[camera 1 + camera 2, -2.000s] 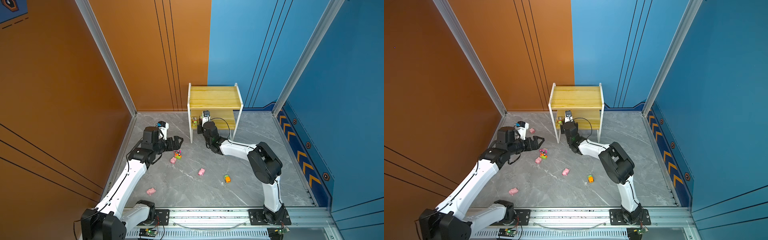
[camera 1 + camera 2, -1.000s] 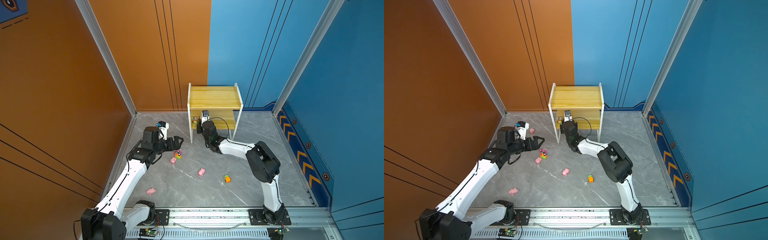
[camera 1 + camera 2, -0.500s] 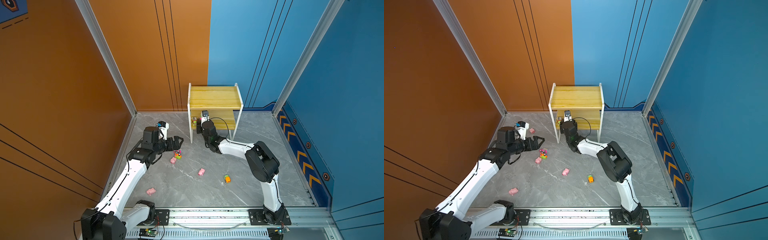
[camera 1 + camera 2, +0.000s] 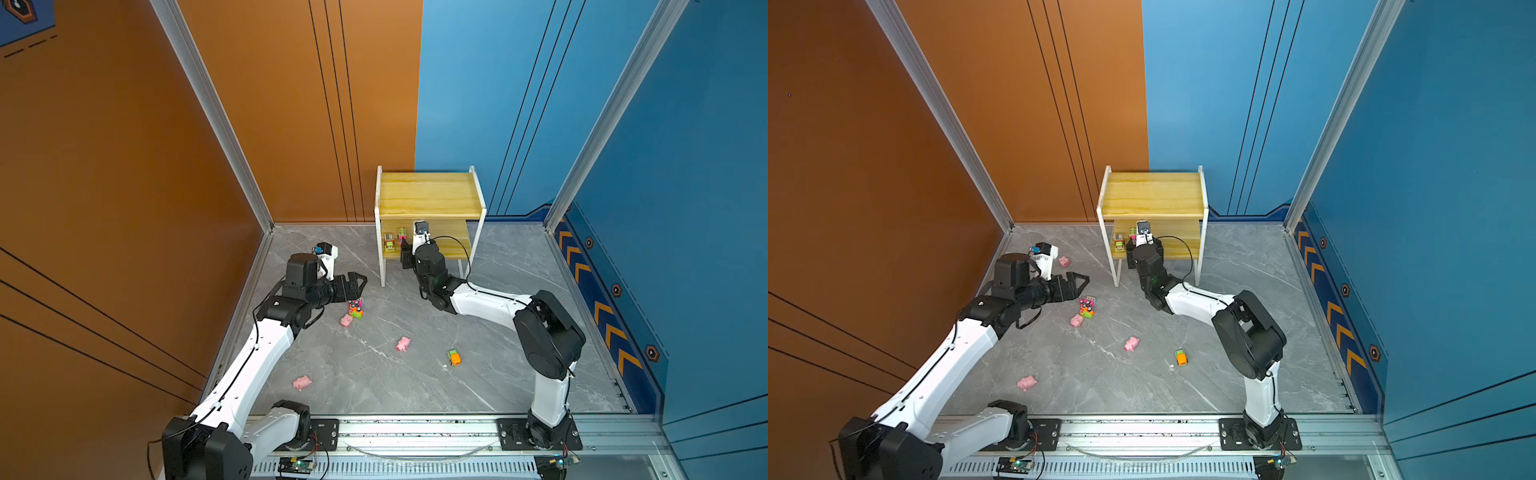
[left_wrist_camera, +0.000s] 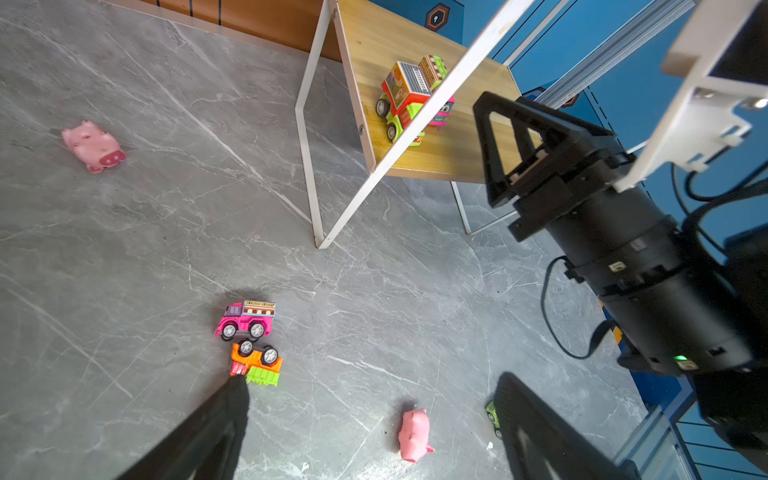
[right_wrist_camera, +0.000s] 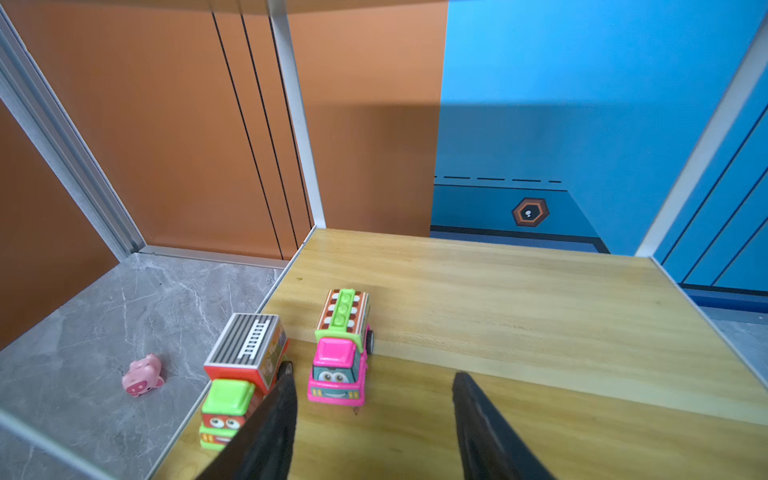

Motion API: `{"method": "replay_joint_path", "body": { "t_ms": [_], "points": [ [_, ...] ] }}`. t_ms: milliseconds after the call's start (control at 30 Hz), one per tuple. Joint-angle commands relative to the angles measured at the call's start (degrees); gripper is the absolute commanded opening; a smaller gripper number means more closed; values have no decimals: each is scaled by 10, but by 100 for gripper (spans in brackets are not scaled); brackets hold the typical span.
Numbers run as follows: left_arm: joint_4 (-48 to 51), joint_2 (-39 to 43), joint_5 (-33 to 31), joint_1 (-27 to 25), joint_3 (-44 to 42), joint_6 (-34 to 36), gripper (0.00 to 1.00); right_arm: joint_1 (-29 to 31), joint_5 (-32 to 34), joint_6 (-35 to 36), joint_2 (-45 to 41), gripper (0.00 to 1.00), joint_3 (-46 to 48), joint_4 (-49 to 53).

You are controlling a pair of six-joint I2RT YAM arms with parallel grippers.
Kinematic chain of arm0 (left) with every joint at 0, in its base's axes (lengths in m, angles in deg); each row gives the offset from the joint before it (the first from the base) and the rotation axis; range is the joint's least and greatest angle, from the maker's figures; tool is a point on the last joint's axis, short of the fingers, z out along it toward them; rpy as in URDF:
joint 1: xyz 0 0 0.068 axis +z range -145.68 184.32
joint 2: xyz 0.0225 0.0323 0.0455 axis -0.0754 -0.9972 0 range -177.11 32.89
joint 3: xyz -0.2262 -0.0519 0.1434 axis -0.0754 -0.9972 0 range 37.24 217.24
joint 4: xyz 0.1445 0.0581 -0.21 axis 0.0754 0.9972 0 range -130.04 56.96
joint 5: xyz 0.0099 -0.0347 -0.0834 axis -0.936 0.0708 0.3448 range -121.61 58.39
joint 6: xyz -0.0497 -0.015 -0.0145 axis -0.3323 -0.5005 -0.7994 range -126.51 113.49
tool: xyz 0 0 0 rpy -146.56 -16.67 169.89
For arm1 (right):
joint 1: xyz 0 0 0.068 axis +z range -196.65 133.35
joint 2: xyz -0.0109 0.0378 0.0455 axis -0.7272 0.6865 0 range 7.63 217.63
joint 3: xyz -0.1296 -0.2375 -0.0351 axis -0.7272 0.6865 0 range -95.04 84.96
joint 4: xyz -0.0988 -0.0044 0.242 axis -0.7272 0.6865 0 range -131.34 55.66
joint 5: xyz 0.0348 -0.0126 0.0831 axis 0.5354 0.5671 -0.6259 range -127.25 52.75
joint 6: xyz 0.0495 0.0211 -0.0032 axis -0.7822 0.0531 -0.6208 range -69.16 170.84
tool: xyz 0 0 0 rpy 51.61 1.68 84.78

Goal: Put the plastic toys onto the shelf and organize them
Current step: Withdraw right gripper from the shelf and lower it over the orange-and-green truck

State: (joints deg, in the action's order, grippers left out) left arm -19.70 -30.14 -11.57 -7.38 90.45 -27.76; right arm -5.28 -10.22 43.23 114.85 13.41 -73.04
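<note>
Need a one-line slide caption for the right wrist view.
Open right gripper over the shelf's lower board, beside two parked toy trucks.

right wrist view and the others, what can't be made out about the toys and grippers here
- Right gripper: fingertips cut off by the bottom edge of the right wrist view; in the top views its own wrist hides them.
- Green toy car: mostly hidden behind a left gripper finger in the left wrist view.
- Trucks on the shelf: too small in both top views to read details.
</note>
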Motion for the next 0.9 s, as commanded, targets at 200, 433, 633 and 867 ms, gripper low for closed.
{"method": "replay_joint_path", "body": {
  "t_ms": [200,433,633,867],
  "points": [
    [-7,-2,-4,10,-10,-3,93,48,-42,8,-184,68,155,77],
    [-6,-11,-19,23,-12,-10,92,110,-32,-41,-279,71,223,274],
    [12,-18,-59,14,-12,0,92,149,5,-131,-344,72,261,418],
    [60,-25,-147,-37,-4,32,93,152,-4,-246,-453,73,314,571]
  ]
}}
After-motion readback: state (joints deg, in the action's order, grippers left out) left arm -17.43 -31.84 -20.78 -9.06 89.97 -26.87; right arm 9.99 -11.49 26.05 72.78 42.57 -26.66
